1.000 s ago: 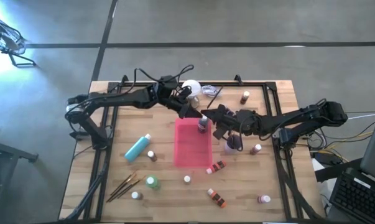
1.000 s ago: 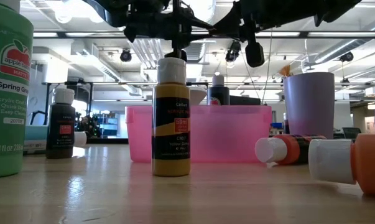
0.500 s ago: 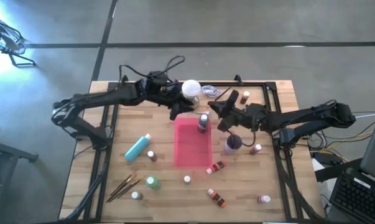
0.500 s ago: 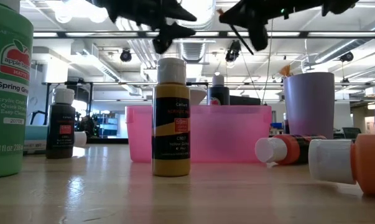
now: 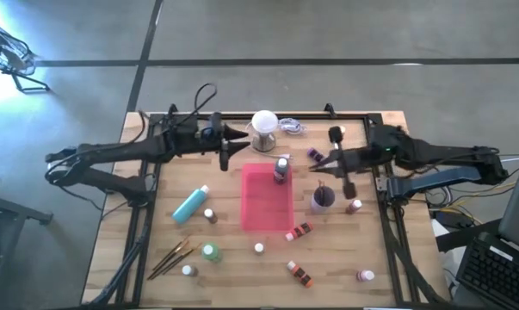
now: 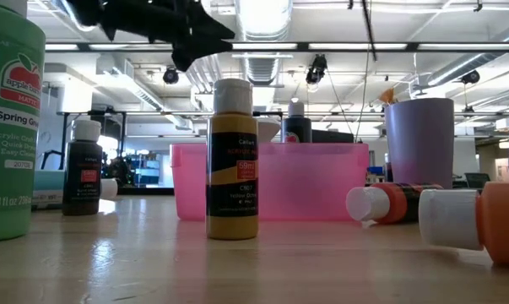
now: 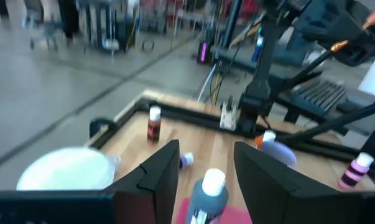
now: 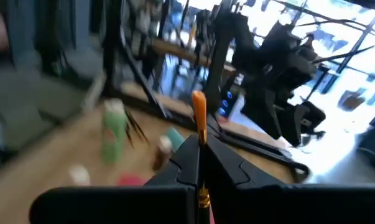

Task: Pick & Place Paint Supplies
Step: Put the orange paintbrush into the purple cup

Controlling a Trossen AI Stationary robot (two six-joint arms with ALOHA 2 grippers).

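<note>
My right gripper (image 5: 321,165) hovers level right of the pink tray (image 5: 268,207), shut on a thin brush (image 8: 199,118) with an orange end. Left of the white ball-topped stand (image 5: 263,126), my left gripper (image 5: 235,142) is open and holds nothing. Its wrist view looks past the fingers at a dark white-capped bottle (image 7: 211,190), which stands upright in the tray's far end (image 5: 281,169). A teal bottle (image 5: 190,205), a green bottle (image 5: 210,252), three brushes (image 5: 175,257) and several small bottles stand or lie on the table. My right gripper pinches the brush's thin shaft (image 8: 200,149) between its two shut fingers. The fingers are level and lie across the brush. The orange end (image 8: 198,102) sticks out on one side of them, a gold band (image 8: 203,199) on the other. The brush is clear of the table.
A purple cup (image 5: 322,198) stands right of the tray, below my right arm. A small purple bottle (image 5: 315,155) lies near my right gripper. In the low view a yellow bottle (image 6: 232,160) stands in front of the tray (image 6: 322,181). Black rails (image 5: 379,172) run along the table's sides.
Both grippers have drawn away from the tray's far end. The left has gone toward the table's left edge and rolled. The right has risen toward the right edge and rolled with the brush. The dark bottle stays upright in the tray.
</note>
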